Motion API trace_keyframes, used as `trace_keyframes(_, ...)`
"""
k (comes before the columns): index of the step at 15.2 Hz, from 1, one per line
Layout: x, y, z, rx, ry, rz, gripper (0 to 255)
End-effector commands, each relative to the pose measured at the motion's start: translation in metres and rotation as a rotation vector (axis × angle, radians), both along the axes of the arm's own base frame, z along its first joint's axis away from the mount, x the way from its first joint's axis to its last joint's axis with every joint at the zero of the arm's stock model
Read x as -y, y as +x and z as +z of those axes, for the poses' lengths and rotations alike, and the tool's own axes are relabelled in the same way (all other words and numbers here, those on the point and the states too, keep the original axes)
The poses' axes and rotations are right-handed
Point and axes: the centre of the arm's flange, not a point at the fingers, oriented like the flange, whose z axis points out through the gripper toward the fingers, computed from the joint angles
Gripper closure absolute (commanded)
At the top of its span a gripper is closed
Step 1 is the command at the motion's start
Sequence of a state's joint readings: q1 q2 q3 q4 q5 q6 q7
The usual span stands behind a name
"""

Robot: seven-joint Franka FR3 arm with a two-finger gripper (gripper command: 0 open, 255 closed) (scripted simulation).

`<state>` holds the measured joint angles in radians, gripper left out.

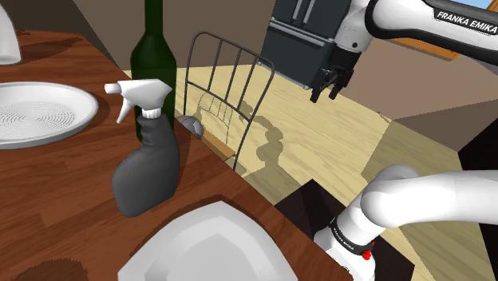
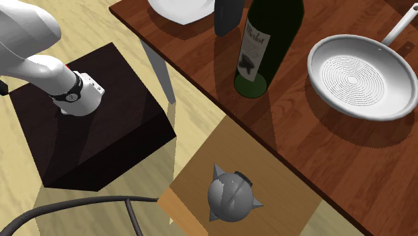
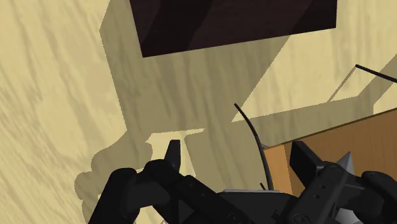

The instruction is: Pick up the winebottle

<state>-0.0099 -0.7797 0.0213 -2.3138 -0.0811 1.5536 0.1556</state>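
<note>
Newbie: Progress on this one looked like basically zero to me? That all-black two-finger gripper [image 1: 331, 86] hung over the pale wooden floor [image 1: 335, 152], out past the chair with the thin wire back [image 1: 227, 96], and its fingers [image 3: 173, 153] stood apart with nothing between them.

Oldtimer: Yep, same read. The tall dark green wine bottle [image 1: 153, 56] stood upright on the reddish-brown wooden table [image 1: 72, 184], near the edge on the chair's side, just beside a grey spray bottle with a white trigger head [image 1: 148, 160]. A round silvery frying pan [image 1: 40, 112] sat further along on the shoulder view's left. Gripper was well apart from the bottle, off the table altogether. So I'd say nothing was done: the reach across, the squeeze on the bottle and the lift were all left to do. My guess is the spray bottle would've crowded one side of the approach.

Newbie: Any writing you could actually read?

Oldtimer: Bottle's pale label [image 2: 253, 41] said "Merlot" in script, with a small dark picture below it that I couldn't make out. The white arm [image 1: 399, 20] had "FRANKA EMIKA" in white letters on a dark band. There was lettering on the arm's base link [image 1: 343, 235] by the dark box stand [image 1: 307, 203] too, but too small for me to call.
</note>
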Motion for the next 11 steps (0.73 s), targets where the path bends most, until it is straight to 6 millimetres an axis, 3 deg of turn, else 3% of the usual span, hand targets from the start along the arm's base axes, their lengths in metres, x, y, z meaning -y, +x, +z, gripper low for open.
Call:
trace_keyframes(1,0.0,0.0,0.0,0.0,0.0,0.0,0)
trace_keyframes(11,-0.099,0.035,0.007,0.213,0.073,0.114,0)
